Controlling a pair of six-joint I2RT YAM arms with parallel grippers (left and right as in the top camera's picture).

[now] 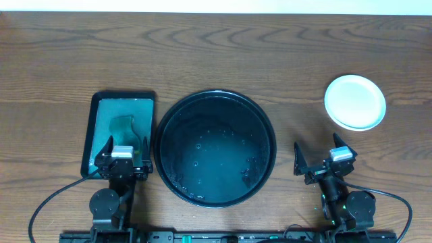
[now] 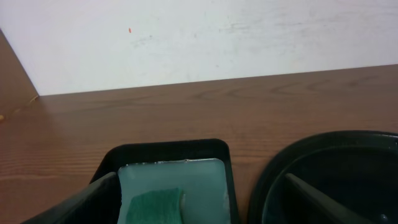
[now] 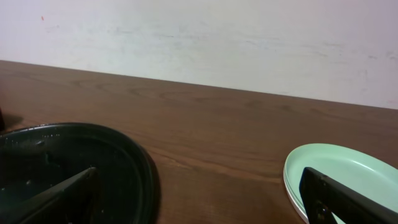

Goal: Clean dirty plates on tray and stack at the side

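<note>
Overhead: plates (image 1: 355, 102) flat, face-up, stacked

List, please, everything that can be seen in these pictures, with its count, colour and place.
table: one, brown wood, under everything
round tray: one, black, wet with drops, centre
rectangular tray: one, dark rim, left of the round tray
sponge: one, green, inside the rectangular tray
plates: one stack, count unclear, pale mint green, far right on the table
left hand: one, black, open, over the rectangular tray's near end
right hand: one, black, open, in front of the plates, holding nothing
</note>
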